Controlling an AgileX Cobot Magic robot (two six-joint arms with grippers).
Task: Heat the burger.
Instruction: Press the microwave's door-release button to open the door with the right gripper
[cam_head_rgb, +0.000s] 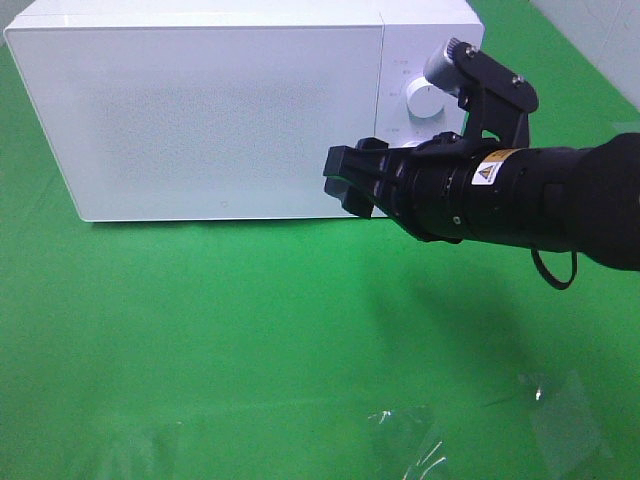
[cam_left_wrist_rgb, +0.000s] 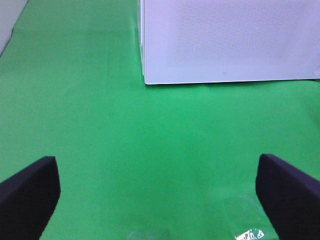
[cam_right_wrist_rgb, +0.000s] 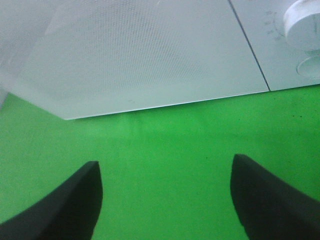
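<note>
Your white box-shaped microwave oven (cam_head_rgb: 200, 110) stands at the far edge of the green-covered desk (cam_head_rgb: 200, 330) with its door shut. Your black right gripper (cam_head_rgb: 340, 180) hangs just in front of that door, near the seam with the control panel and below the round white dial (cam_head_rgb: 424, 101). Its jaws are spread apart and grasp nothing. Your left gripper (cam_left_wrist_rgb: 156, 159) sits high over bare green cloth, well apart from the oven and facing its lower left corner, jaws released wide and empty. Crumpled clear plastic film (cam_head_rgb: 405, 440) lies by the near edge. The burger shows in none of your views, so you cannot tell where it is.
</note>
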